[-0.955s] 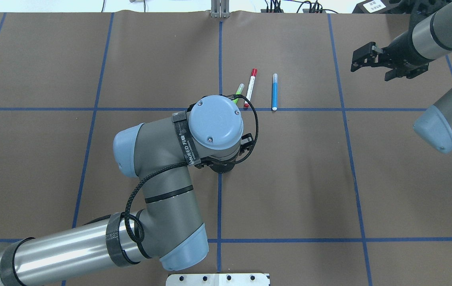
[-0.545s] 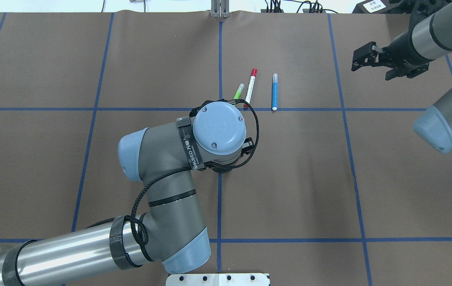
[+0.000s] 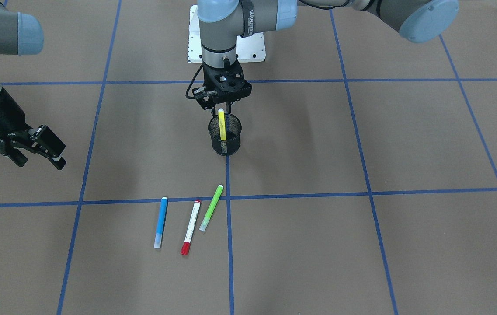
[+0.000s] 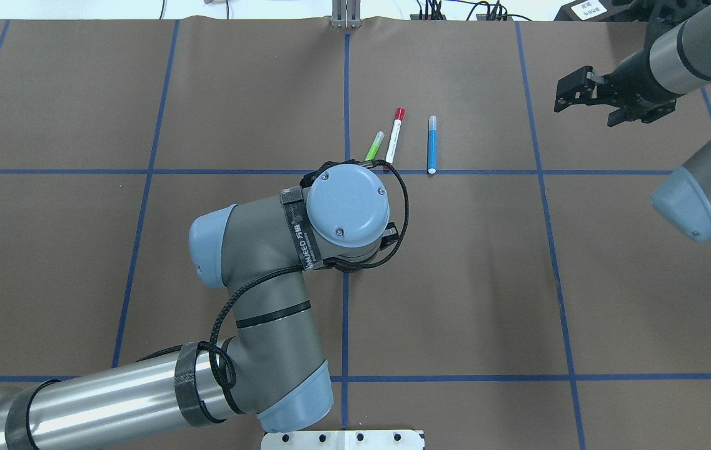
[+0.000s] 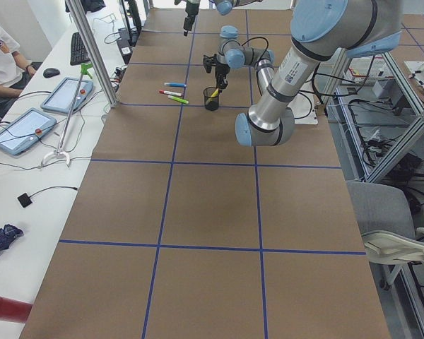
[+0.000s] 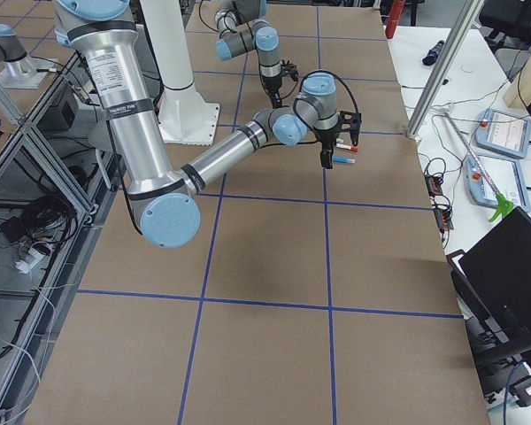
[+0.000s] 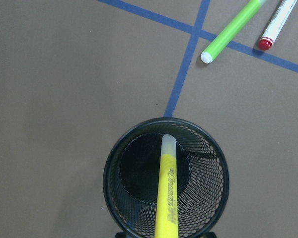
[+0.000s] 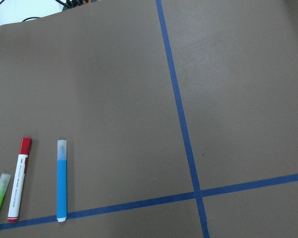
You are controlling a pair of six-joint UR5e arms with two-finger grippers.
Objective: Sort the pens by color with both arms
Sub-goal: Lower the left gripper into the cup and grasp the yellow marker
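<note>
The yellow pen point(image 3: 222, 127) stands in the black mesh cup point(image 3: 225, 146), its top between the fingers of my left gripper point(image 3: 221, 109), which is closing on it. In the left wrist view the yellow pen point(image 7: 168, 198) reaches down into the cup point(image 7: 109, 183). The light green pen point(image 3: 211, 208), the red-capped white pen point(image 3: 190, 227) and the blue pen point(image 3: 160, 223) lie side by side beyond the cup. They also show in the overhead view: green point(image 4: 374, 146), red-capped point(image 4: 394, 140), blue point(image 4: 432, 145). My right gripper point(image 3: 61, 156) hovers open and empty, far to the blue pen's side.
Blue tape lines point(image 4: 346, 94) divide the brown table cover into squares. The white pedestal base plate point(image 3: 255, 48) sits at the robot's edge. My left arm's elbow point(image 4: 217, 250) hangs over the table's middle. A desk with tablets point(image 5: 63, 95) runs along the operators' side.
My left wrist has moved toward the robot's side and a little right, over the cup, and looks lower. The right gripper drifted slightly. The three lying pens have not moved.
</note>
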